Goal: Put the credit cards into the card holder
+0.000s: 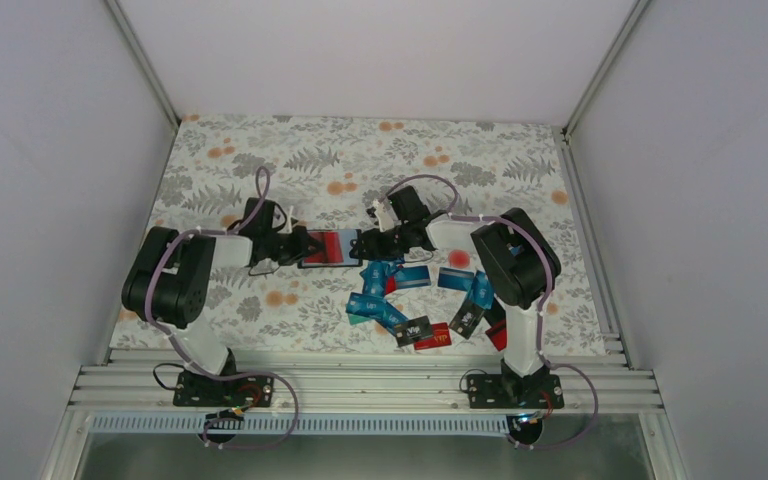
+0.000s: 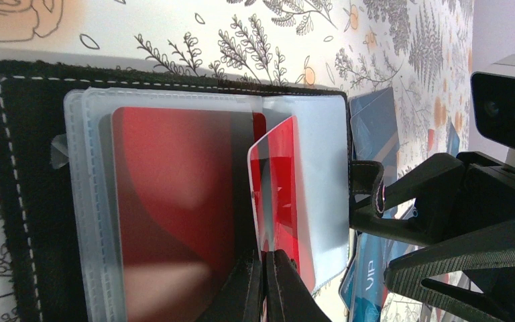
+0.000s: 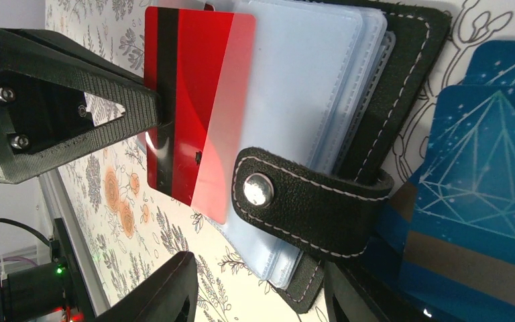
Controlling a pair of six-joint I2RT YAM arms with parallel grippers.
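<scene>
We see the card holder point(image 1: 332, 247) lying open on the flowered desk point(image 1: 260, 160), about midway between the two arms. Its black cover is face down and its clear plastic sleeves point(image 3: 302, 87) face up.

The left jaws are pressed together on the edge of a red card point(image 2: 278, 191). This card stands tilted, and its far end is partly tucked into one of the sleeves on the strap side of the holder. A second red card point(image 2: 174, 201) already sits flat inside a sleeve on the other half.

The right jaws stand apart at the strap side of the holder. The strap point(image 3: 308, 201), with its metal snap point(image 3: 258, 189), curls up over the sleeves just ahead of them. A corner of the cover lies between the two fingers, and one finger point(image 3: 352, 295) sits against it. We cannot tell whether it presses on the cover. The other finger is clear of the holder.

The rest of the cards point(image 1: 390, 305) lie loose in an overlapping heap on the desk near the right arm point(image 1: 510, 260), just beside the holder. Most are blue, and a few are red or black. Two blue cards with a crystal pattern point(image 3: 489, 168) lie right next to the holder's cover.
</scene>
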